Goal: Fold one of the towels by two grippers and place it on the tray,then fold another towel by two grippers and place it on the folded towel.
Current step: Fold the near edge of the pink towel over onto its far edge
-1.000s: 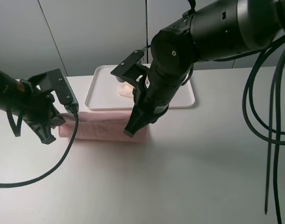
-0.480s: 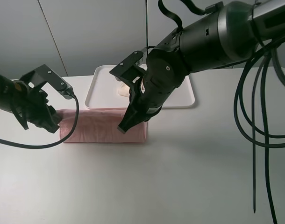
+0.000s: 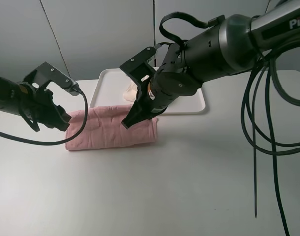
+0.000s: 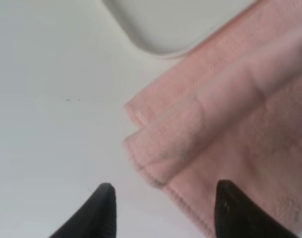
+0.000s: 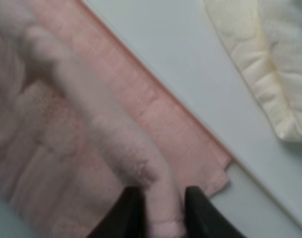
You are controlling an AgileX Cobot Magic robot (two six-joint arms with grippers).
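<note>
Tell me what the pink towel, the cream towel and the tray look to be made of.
Pale pink terry towel: soft cotton-like cloth, matte and fuzzy, creasing in folds. Cream terry towel: likely the same, nubbly with a hemmed edge. Flat white tray: probably moulded plastic, smooth, with a rounded rim.

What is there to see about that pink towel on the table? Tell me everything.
The pink towel is soft, pale pink terry cloth, folded into a long, slightly rumpled band of several layers. It lies flat on the white table, just in front of the tray, its far edge close against the rim. The open left gripper hangs at its left end. A raised ridge near its right end sits between the right gripper fingers.
</note>
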